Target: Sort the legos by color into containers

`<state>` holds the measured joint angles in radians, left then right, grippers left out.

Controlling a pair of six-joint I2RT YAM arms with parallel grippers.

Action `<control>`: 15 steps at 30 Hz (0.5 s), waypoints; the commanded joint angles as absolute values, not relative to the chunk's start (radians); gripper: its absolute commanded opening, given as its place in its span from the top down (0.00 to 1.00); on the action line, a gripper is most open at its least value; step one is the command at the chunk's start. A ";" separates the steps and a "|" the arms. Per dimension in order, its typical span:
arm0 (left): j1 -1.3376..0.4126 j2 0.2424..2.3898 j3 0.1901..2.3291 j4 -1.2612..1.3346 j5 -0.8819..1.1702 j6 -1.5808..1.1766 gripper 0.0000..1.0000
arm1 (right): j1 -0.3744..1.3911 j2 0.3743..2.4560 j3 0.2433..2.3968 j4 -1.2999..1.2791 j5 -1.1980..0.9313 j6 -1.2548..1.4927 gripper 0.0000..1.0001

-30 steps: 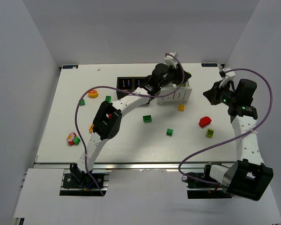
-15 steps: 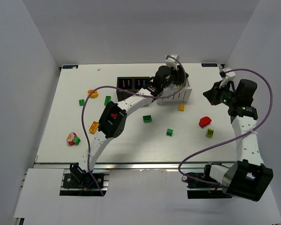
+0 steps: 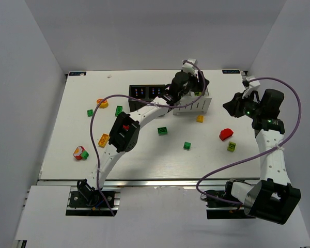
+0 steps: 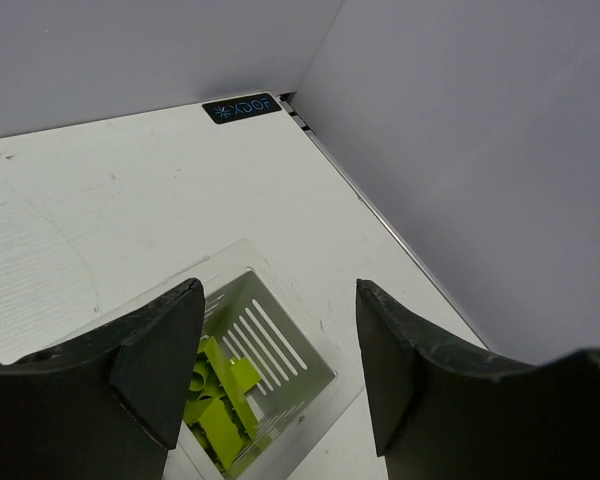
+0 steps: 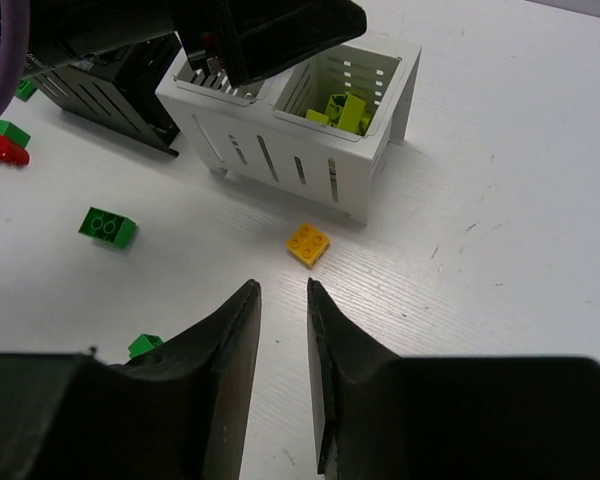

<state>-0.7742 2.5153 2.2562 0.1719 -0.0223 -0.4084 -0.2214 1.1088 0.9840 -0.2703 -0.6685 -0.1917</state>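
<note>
From above, two slotted containers stand side by side at the upper middle of the surface (image 3: 144, 160). The black container (image 3: 146, 93) is on the left and the white container (image 3: 197, 105) on the right, each with two square compartments. The left tool (image 3: 191, 89) hangs over the white one. The right tool (image 3: 228, 106) sits at the right of the frame, apart from both. Loose legos lie in eleven spots: four green bricks (image 3: 162, 131), one yellow brick (image 3: 200, 118) just below the white container, two red pieces (image 3: 227, 134), one lime brick (image 3: 231, 146), two orange pieces (image 3: 104, 140) and a mixed clump (image 3: 80, 153) at the lower left.

In the left wrist view, the left tool's fingers stand wide apart with nothing between them. Below them, one white compartment holds lime pieces (image 4: 218, 408), perhaps three, though they overlap.

In the right wrist view, the right tool's fingers are narrowly apart and hold nothing. The lime pieces fill the right compartment, and the yellow brick lies just in front.
</note>
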 commanded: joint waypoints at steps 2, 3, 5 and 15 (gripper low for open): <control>-0.773 2.450 2.295 0.167 -0.046 -0.400 0.30 | -0.229 1.085 0.997 -0.307 -0.687 -0.235 0.63; -0.773 2.435 2.295 0.161 -0.052 -0.390 0.33 | -0.229 1.085 1.011 -0.322 -0.689 -0.253 0.61; -0.775 2.355 2.257 0.137 -0.077 -0.344 0.47 | -0.230 1.085 1.025 -0.388 -0.695 -0.326 0.49; -0.721 1.648 1.436 0.095 -0.133 -0.310 0.28 | -0.230 1.184 1.118 -0.846 -0.615 -0.728 0.24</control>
<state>-0.7494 1.8771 1.5940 0.1093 -0.0845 -0.3012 -0.2234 1.1492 1.0702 -0.6540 -0.6666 -0.5629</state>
